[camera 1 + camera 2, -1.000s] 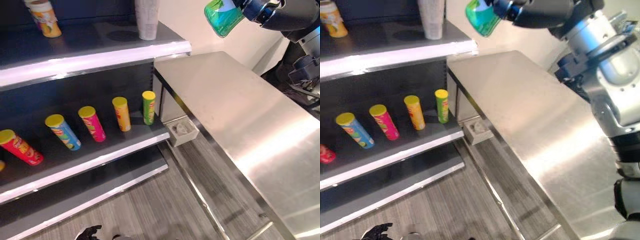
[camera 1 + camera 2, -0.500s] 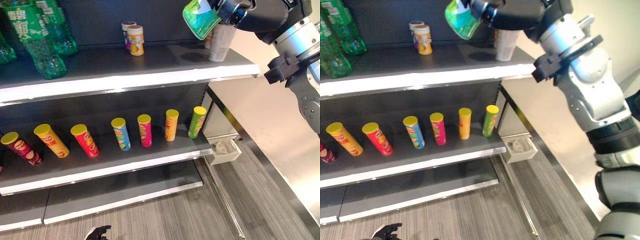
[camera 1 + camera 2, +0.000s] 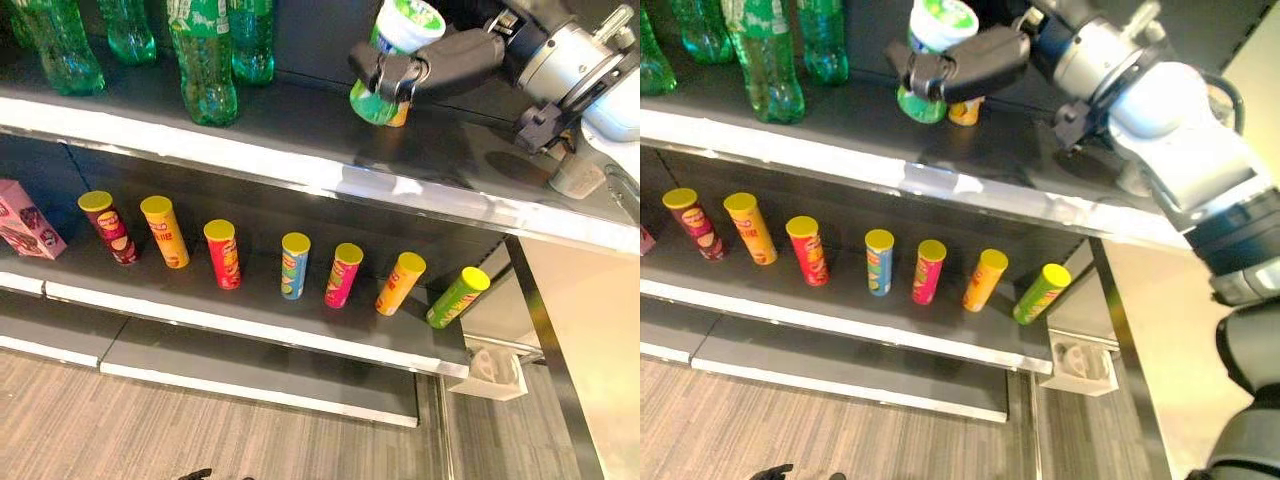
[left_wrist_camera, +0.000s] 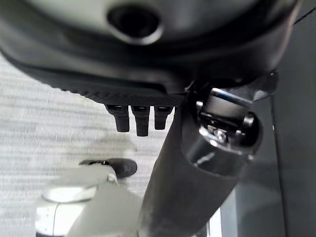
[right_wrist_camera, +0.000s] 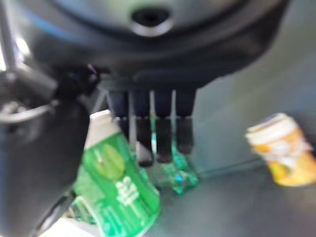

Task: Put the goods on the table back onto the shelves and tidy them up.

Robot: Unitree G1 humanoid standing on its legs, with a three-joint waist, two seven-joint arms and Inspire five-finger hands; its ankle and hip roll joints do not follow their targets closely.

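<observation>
The right hand (image 3: 385, 72) covers the middle of the green cup (image 3: 392, 62), and its fingertips cannot be made out. A small yellow tub (image 3: 965, 110) sits mostly hidden behind both. The green bottles (image 3: 205, 55) lose their necks at the top edge. The pink box (image 3: 25, 220) is cut off at the left edge.

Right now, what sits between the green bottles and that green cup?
Bare dark upper shelf, in the left eye view; the right hand holds the green cup.
</observation>
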